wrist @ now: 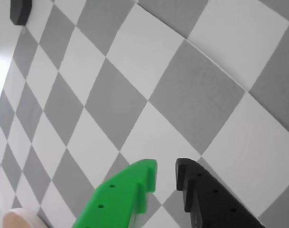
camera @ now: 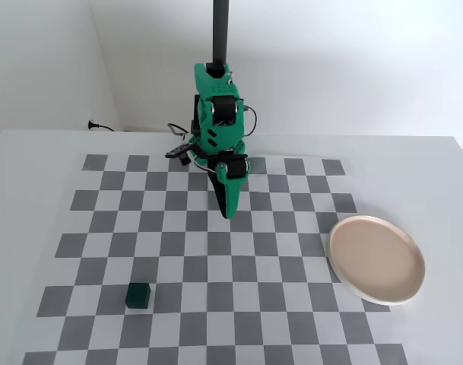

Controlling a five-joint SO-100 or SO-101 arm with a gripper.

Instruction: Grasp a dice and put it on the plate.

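Note:
The dice [camera: 138,295] is a small dark green cube on the checkered board, front left in the fixed view. In the wrist view it shows as a dark block [wrist: 21,10] at the top left edge. The plate [camera: 376,258] lies at the board's right edge; only a bit of its rim [wrist: 20,218] shows in the wrist view's bottom left corner. My gripper [camera: 227,211] points down over the board's middle rear, far from both. In the wrist view the gripper [wrist: 165,166] is empty, its green and black jaws a little apart.
The checkered board [camera: 216,304] covers a white table. The green arm's base and a black post [camera: 220,30] stand at the board's rear centre. A cable [camera: 102,127] runs along the wall at the back left.

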